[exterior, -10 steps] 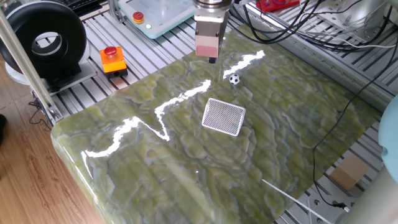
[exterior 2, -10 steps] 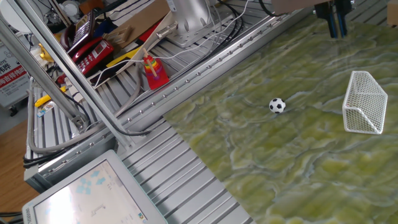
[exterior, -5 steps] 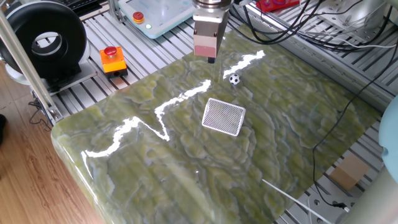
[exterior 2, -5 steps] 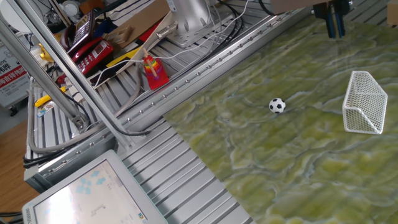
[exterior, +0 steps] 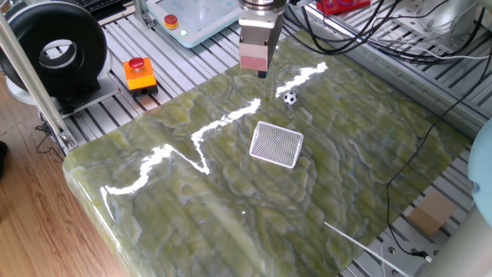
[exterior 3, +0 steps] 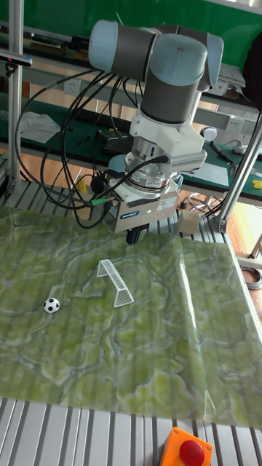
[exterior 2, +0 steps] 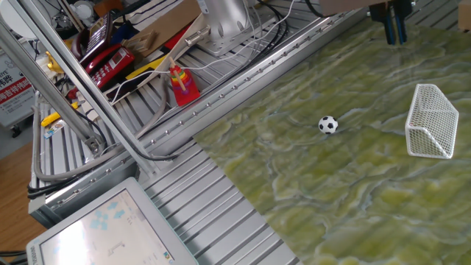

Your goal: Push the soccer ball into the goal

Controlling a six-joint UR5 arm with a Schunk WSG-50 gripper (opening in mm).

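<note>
The soccer ball (exterior: 289,98) (exterior 2: 328,124) (exterior 3: 51,305), tiny and white with black patches, rests on the green marbled table top (exterior: 231,200). The goal (exterior: 277,144) (exterior 2: 430,121) (exterior 3: 115,280), a small white frame with mesh, stands a short way from it with its mouth towards the ball. My gripper (exterior: 261,73) (exterior 2: 395,37) (exterior 3: 136,237) hangs above the table's far edge, behind the goal and apart from the ball. Its dark fingers are together with nothing between them.
An orange box with a red button (exterior: 140,75) (exterior 3: 188,445) sits off the table top on the slatted frame. A black round unit (exterior: 54,50), a white console (exterior: 192,15) and a red bottle (exterior 2: 182,85) stand around the edges. A black cable (exterior: 415,131) crosses the right side.
My gripper has stayed still near the table's far edge. The ball and the goal have not moved.
</note>
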